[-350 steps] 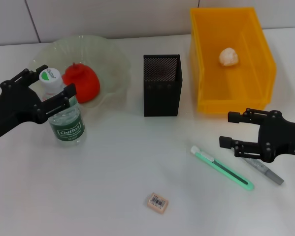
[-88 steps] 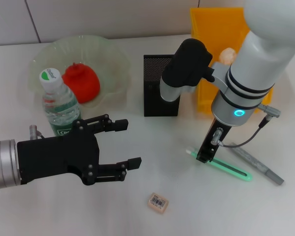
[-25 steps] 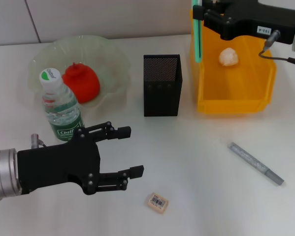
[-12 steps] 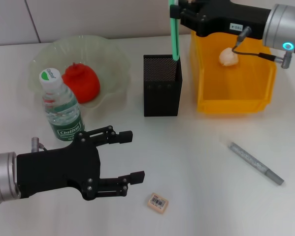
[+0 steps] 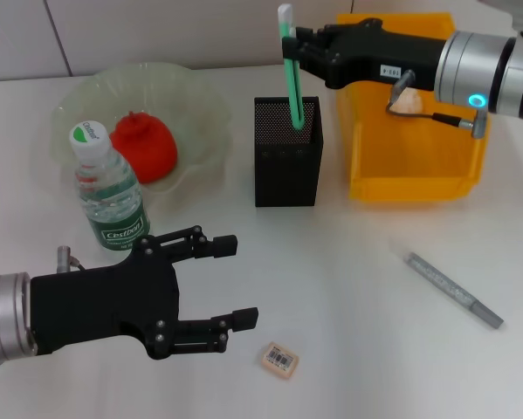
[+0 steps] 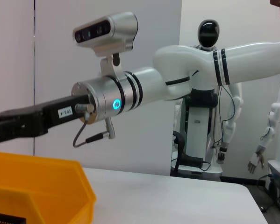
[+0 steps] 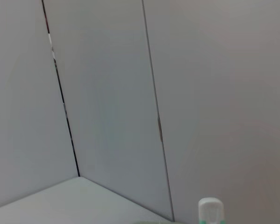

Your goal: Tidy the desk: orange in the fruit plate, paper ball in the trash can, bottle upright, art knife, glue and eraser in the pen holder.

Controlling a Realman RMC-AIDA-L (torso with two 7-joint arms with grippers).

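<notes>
My right gripper (image 5: 303,45) is shut on the green art knife (image 5: 291,78). The knife stands upright with its lower end inside the black mesh pen holder (image 5: 286,166); its white tip (image 7: 210,211) shows in the right wrist view. Well above the table my left gripper (image 5: 239,281) is open, just left of the tan eraser (image 5: 279,360). The orange (image 5: 144,147) lies in the pale green fruit plate (image 5: 200,105). In front of the plate the bottle (image 5: 109,196) stands upright. The paper ball (image 5: 408,102) sits in the yellow trash can (image 5: 418,166), partly behind my right arm. The glue (image 5: 453,290), a grey stick, lies on the table at the right.
The trash can stands close to the right of the pen holder. In the left wrist view, my right arm (image 6: 116,91) reaches over the trash can's yellow rim (image 6: 41,179); other robots stand in the room beyond. A white wall rises behind the table.
My right gripper carried the art knife up from the table and lowered its end into the pen holder. The left gripper moved toward the eraser.
</notes>
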